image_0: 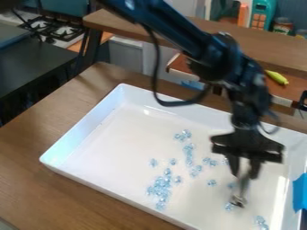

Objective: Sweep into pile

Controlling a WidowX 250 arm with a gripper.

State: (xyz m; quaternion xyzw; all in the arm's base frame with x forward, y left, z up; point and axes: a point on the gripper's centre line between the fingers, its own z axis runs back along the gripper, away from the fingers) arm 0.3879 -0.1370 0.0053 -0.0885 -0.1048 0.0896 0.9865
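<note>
The black gripper [244,169] hangs over the right part of the white tray [114,152], its fingers closed around a thin, greyish tool [243,187]. The blurred, shiny lower end of this tool is down at the tray floor, beside a few light-blue clear pieces [230,206]. A dense cluster of the same pieces [160,188] lies left of the tool, near the front wall. Above that, a loose line of pieces [189,152] runs through the middle, with scattered ones around it. Several more [261,222] sit in the front right corner area.
Low white walls surround the pieces, and the tray stands on a brown wooden table [36,179]. Blue tape [300,192] is at the right edge. Behind are a wooden shelf [150,29], a yellow-green toy [276,77] and a stove [54,29]. A black cable loops from the arm above the tray.
</note>
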